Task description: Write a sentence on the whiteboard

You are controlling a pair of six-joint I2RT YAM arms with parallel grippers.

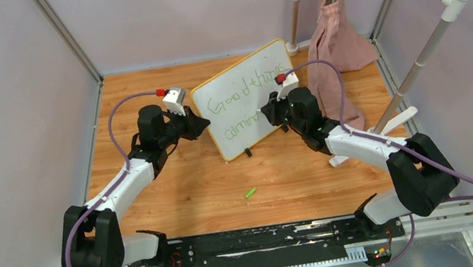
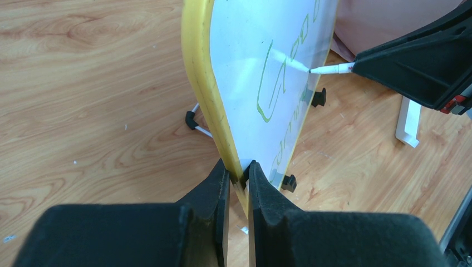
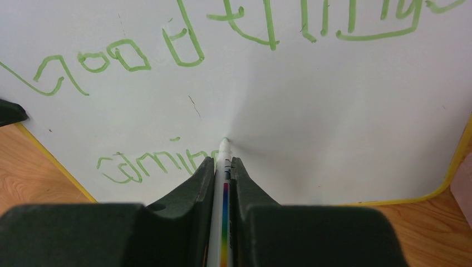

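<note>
Whiteboard: you see the whiteboard [image 1: 246, 99] standing on its black feet [image 1: 248, 152] toward the 12 o'clock side of the wooden table [image 1: 177, 186], its yellow frame tilted, its face toward the arms.
Writing: green letters [image 3: 133, 55], a top line reading roughly "Good things" and a lower line beginning "comin".
Left gripper: your left gripper [image 2: 238, 183] is clamped on the frame at the board's 9 o'clock edge, one finger on each side of it.
Right gripper: your right gripper [image 3: 222, 167] is squeezed onto a white marker [image 3: 224, 153], in front of the board's 3 o'clock half.
Marker tip: it meets the white surface at the end of the lower line.
Cap: a small green cap [image 1: 250, 193] lies on the table at the board's 6 o'clock, well apart.
Cloth: a pink cloth [image 1: 337, 39] hangs at the board's 2 o'clock, beside a white pole [image 1: 422, 54].
</note>
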